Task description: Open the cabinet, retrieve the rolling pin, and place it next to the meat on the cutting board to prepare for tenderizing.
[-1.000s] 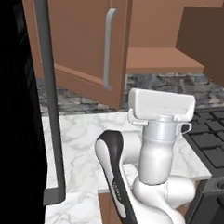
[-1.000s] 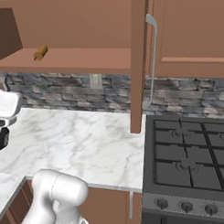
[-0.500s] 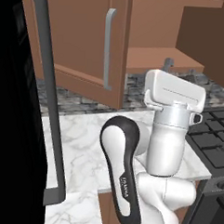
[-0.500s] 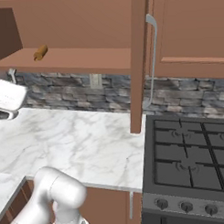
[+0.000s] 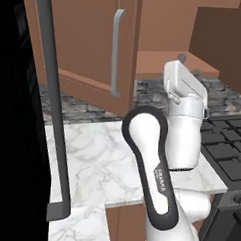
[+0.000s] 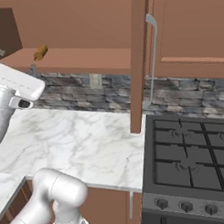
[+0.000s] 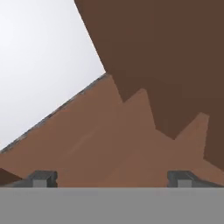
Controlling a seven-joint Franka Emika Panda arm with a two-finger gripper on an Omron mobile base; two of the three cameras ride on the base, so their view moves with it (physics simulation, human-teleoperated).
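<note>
Cabinet (image 6: 83,23) doors hang open above the marble counter (image 6: 87,142), baring its shelf. Well back on that shelf, toward its left end in the right base view, lies the rolling pin (image 6: 40,52), apparently end-on toward the room. Gripper (image 7: 109,178) jaws stand spread wide and empty, aimed up at brown wood; the pin seems higher and farther in.

Cabinet (image 6: 78,23) stands open; its swung door (image 6: 138,62) juts over the marble counter (image 6: 87,142), edge-on beside the stove (image 6: 189,166).
</note>
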